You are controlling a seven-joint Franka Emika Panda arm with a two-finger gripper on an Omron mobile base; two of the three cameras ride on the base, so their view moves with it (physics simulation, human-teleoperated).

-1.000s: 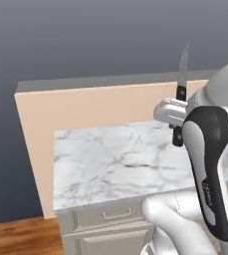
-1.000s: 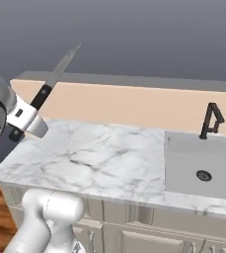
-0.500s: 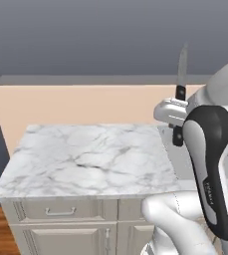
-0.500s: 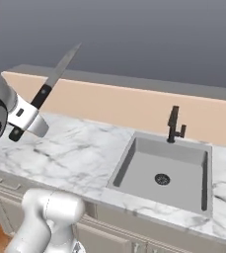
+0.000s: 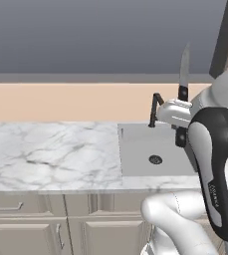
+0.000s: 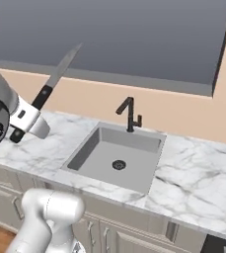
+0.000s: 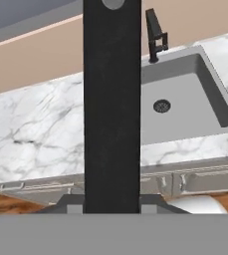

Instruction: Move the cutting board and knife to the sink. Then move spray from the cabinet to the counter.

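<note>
A marble bench (image 6: 198, 170) carried a grey sink (image 6: 115, 156) mid-frame; at left, the hand (image 6: 28, 116) was clamped on the knife (image 6: 56, 76), blade pointing up.

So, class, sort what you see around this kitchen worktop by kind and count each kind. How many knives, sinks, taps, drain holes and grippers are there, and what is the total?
Knife: 1
Sink: 1
Tap: 1
Drain hole: 1
Gripper: 1
Total: 5
</note>
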